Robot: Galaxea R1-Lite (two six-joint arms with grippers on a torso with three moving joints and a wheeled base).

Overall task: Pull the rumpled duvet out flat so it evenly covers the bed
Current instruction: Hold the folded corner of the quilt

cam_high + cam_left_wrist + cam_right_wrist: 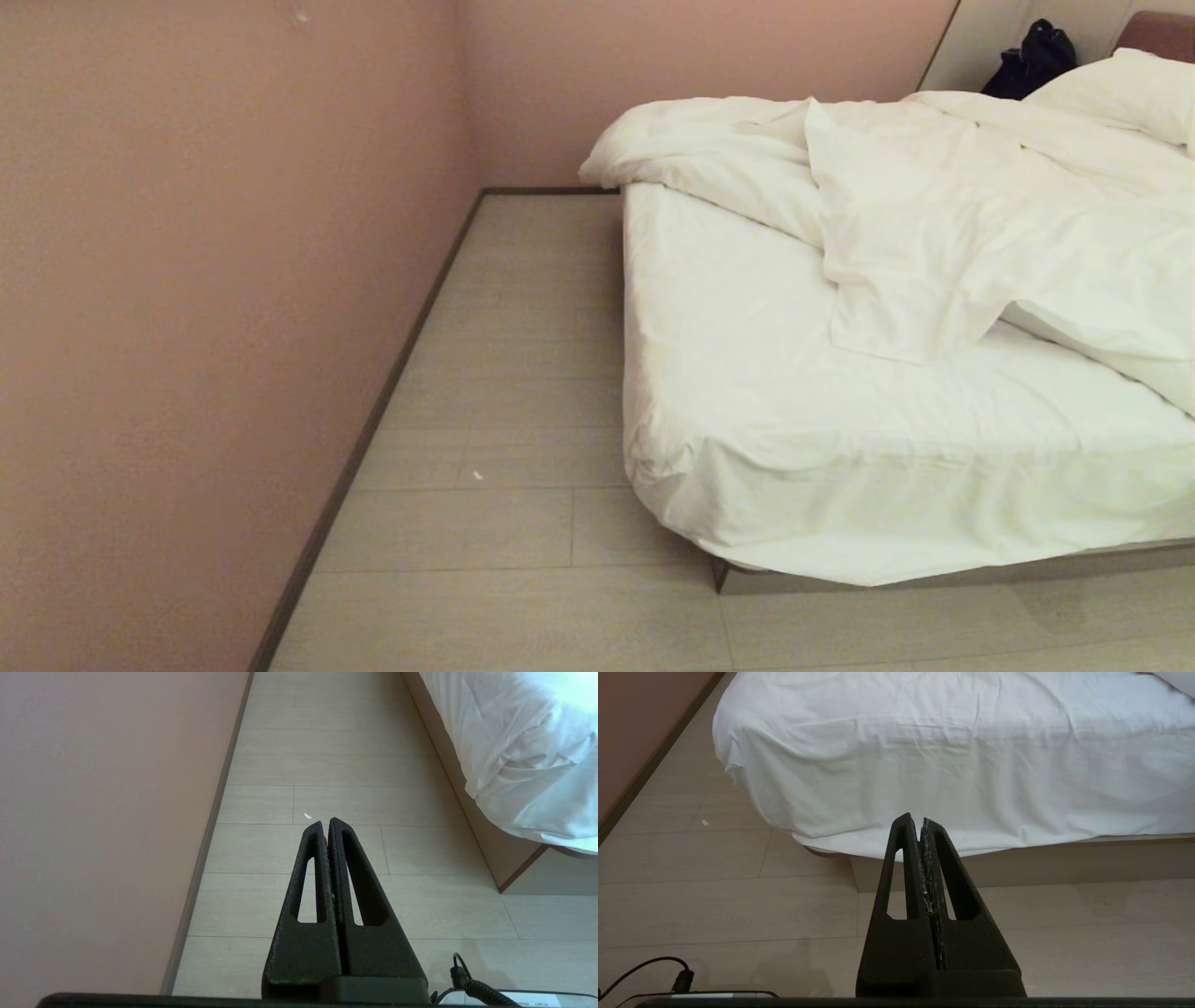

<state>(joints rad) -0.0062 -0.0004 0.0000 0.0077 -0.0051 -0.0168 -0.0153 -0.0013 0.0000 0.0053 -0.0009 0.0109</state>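
I see the bed (840, 448) filling the right of my head view, its near corner draped in white sheet (952, 765) down to the base frame (490, 858). The duvet (934, 205) lies bunched across the far half of the mattress, one flap folded toward me, the near half bare sheet. A pillow (1130, 93) sits at the far right by the headboard (1162, 33), with a black bag (1032, 61) beside it. The pink wall (205, 308) runs along the left, leaving a strip of pale plank floor (504, 392) between it and the bed.

My left gripper (325, 822) hangs low over that floor, fingers pressed together and empty; the bed corner is off to its right, the wall to its left, a small white speck (307, 815) just ahead of its tips. My right gripper (914, 817) is likewise closed and empty, pointing at the sheet's hanging edge, well short of the duvet. A black cable (668, 970) lies near its base.
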